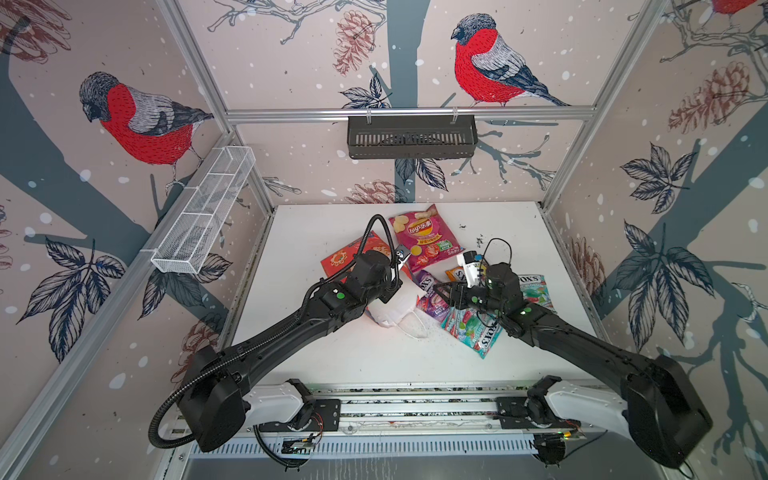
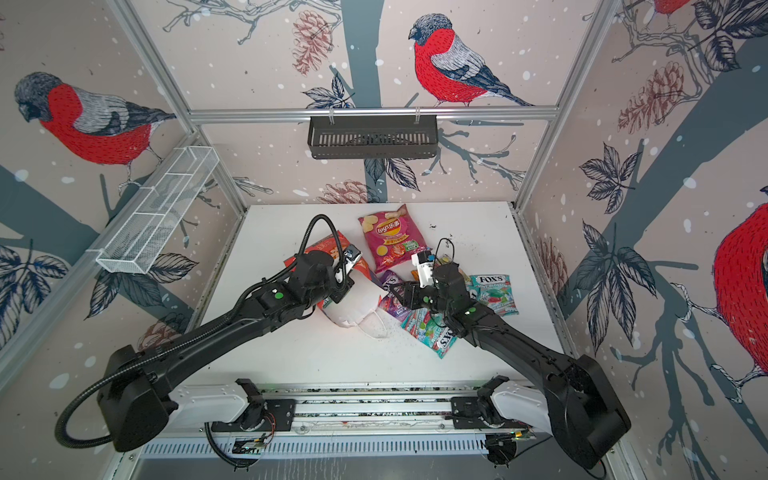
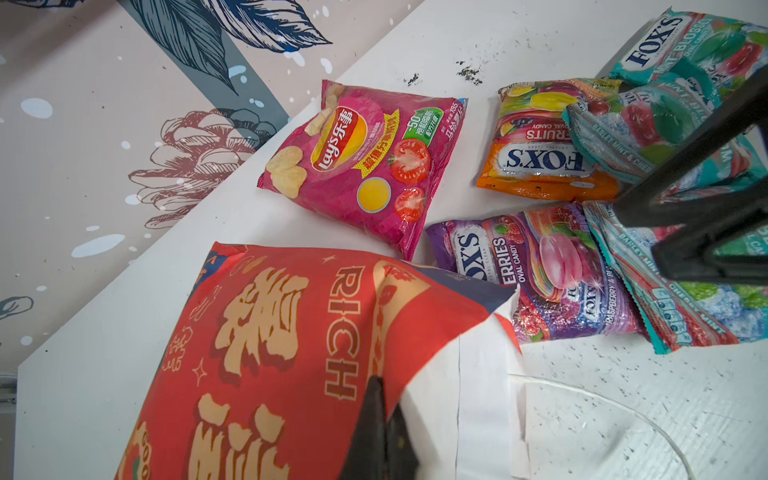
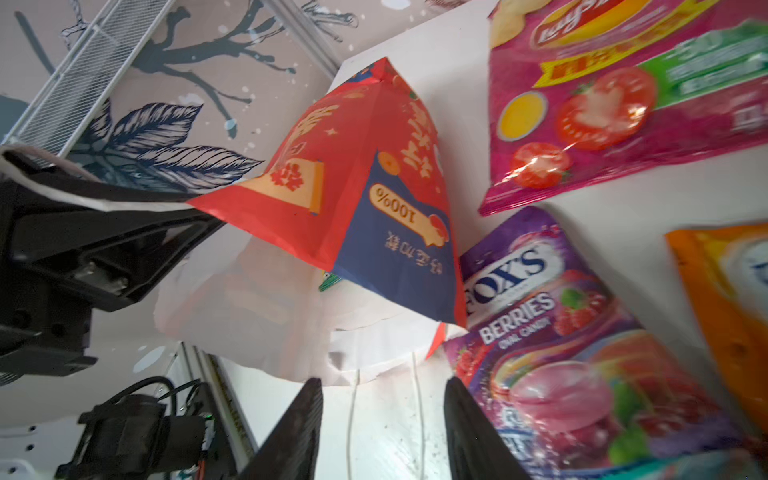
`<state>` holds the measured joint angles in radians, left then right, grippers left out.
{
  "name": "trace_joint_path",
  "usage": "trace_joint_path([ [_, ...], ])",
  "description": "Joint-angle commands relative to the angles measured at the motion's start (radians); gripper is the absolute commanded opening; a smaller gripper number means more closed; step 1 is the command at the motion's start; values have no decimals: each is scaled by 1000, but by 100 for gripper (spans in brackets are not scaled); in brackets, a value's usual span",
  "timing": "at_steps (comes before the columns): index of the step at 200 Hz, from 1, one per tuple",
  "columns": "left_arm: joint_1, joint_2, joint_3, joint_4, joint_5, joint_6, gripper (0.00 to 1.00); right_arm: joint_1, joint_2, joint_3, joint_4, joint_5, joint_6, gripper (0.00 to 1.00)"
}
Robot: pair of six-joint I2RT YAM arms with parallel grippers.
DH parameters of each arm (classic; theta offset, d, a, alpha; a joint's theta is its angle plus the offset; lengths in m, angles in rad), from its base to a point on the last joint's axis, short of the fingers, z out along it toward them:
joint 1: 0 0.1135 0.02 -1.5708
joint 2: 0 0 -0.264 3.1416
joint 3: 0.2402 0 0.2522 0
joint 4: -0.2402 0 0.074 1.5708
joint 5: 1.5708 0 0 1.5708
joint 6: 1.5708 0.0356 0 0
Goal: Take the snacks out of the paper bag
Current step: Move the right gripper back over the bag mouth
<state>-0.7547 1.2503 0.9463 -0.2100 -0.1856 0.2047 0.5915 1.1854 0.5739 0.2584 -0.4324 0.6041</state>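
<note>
Bag: red paper gift bag with gold characters [image 3: 270,353] lies tipped on the white counter [image 1: 374,361], mid-frame in both top views, mouth toward lower right.
Left fingers [image 3: 374,415]: clenched on bag rim.
Right fingers [image 4: 301,424]: released, empty, at the mouth.
Inside: small green pack corner [image 4: 330,283], apparently.
Do: left props the mouth up; right enters low, pinches the green corner, pulls straight out.

Matt red paper bag [image 3: 270,353], glossy plastic snacks [image 3: 365,166], scuffed white table [image 1: 519,232]

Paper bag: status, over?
Left jaws shut on paper bag rim; right jaws open near its mouth. Lay's bag, FOX'S packs out; green pack corner inside. Nothing blocking.
</note>
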Motion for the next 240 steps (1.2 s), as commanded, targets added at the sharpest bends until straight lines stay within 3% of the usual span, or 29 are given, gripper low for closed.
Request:
trace_joint_path([
  [1, 2, -2, -6, -8, -20, -39, 3, 43, 47, 11, 114, -54, 46, 48],
  [63, 2, 69, 46, -22, -45, -73, 1, 103, 144, 52, 128, -62, 76, 44],
  [111, 2, 188, 212, -134, -147, -143, 0, 128, 222, 51, 228, -37, 190, 39],
  [147, 2, 249, 286, -181, -176, -172, 0, 164, 321, 124, 227, 7, 187, 38],
  [194, 2, 249, 295, -169, -186, -182, 0, 193, 471, 271, 166, 58, 164, 38],
  [240, 2, 238, 299, -137, -197, -188, 0, 198, 578, 337, 174, -2, 205, 38],
])
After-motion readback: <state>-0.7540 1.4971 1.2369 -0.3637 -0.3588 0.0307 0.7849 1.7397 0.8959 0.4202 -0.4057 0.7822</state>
